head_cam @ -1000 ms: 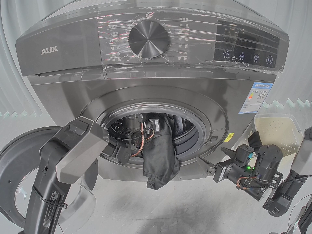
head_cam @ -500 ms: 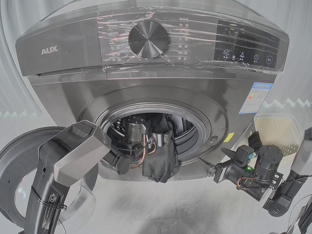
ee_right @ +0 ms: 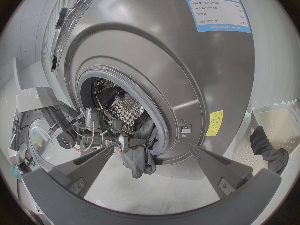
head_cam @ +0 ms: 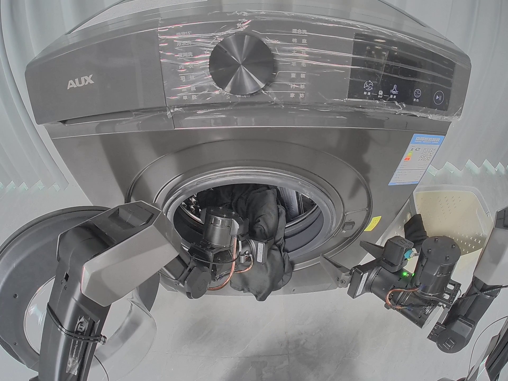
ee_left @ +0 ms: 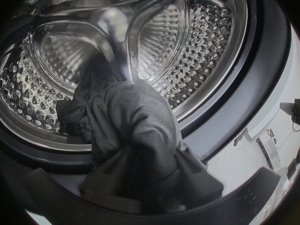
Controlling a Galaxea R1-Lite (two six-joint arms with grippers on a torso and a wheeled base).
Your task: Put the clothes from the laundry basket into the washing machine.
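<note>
A black garment point(head_cam: 264, 239) lies bunched across the washing machine's door rim point(head_cam: 317, 250), part inside the steel drum point(ee_left: 175, 35) and part hanging outside. My left gripper point(ee_left: 150, 172) is at the drum mouth, open, with the garment point(ee_left: 137, 132) heaped between its spread fingers. My right gripper point(ee_right: 153, 160) hangs open with nothing in it, low in front of the machine on its right side, also seen as gripper point(head_cam: 349, 257) from the head. Another dark garment point(ee_right: 268, 150) droops over the laundry basket's rim point(ee_right: 272, 110).
The white laundry basket point(head_cam: 455, 212) stands on the floor right of the machine. The round door point(head_cam: 21, 271) is swung open to the left, behind my left arm. Bare grey floor point(head_cam: 296, 339) lies in front of the machine.
My left wrist has dropped and drawn back toward the door rim. The garment is now bunched higher in the drum mouth and its hanging tail is shorter. The right arm has not moved.
</note>
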